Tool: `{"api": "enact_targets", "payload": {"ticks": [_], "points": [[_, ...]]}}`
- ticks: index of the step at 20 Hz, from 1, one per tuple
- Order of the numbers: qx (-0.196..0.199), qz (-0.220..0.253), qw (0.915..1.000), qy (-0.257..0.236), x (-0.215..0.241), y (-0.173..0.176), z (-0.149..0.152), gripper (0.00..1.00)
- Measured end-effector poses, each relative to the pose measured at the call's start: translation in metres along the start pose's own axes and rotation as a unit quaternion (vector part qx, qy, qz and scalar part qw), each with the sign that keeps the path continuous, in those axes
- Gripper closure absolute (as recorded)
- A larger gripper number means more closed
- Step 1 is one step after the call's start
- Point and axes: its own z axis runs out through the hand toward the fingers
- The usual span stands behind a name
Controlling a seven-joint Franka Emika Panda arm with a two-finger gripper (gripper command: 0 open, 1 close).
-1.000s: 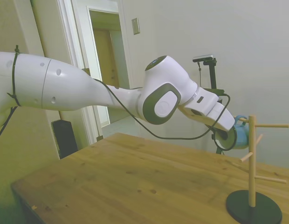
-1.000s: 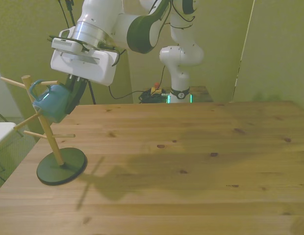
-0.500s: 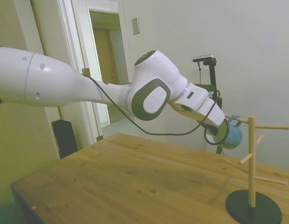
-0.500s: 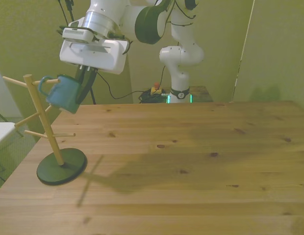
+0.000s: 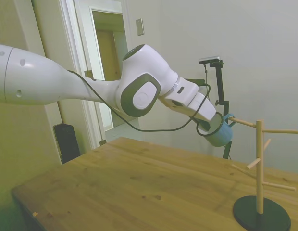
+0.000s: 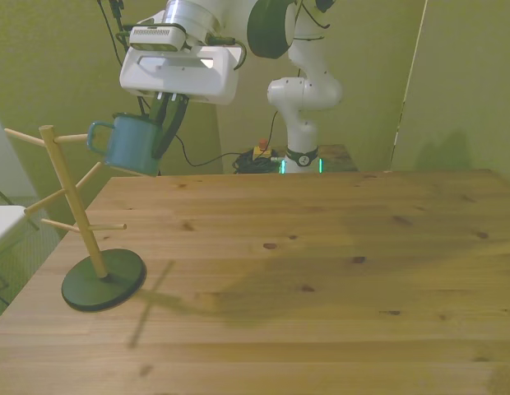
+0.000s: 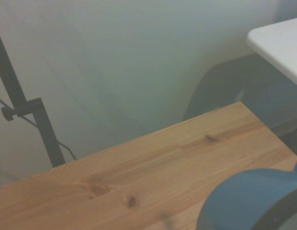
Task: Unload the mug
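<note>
The mug (image 6: 132, 145) is now sliding clear of the peg rack (image 6: 71, 203), gripped by the pincer (image 6: 168, 129), hanging at upper left above the table (image 6: 321, 271).

Wooden peg stand (image 6: 67, 206) on dark round base (image 6: 104, 280) stands just beside the gripper (image 6: 166, 132), on wooden table (image 6: 321, 271).

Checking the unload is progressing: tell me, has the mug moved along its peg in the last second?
Yes. In the front view the mug, held by the gripper, has slid away from the rack's post toward the front view's right; its handle is now at the peg's tip.
</note>
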Motion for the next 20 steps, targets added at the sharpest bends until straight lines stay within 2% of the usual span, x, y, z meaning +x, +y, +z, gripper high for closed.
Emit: {"api": "enact_targets", "payload": {"ticks": [6,9,15,20], "points": [[0.004,-0.018,0.9995,-0.027,-0.033,-0.026,-0.004,1.00],[-0.015,-0.042,0.9967,-0.067,-0.075,-0.036,0.001,1.00],[-0.074,-0.108,0.9781,-0.162,-0.189,-0.038,0.040,1.00],[-0.126,-0.135,0.9597,-0.212,-0.238,-0.024,0.064,1.00]]}}
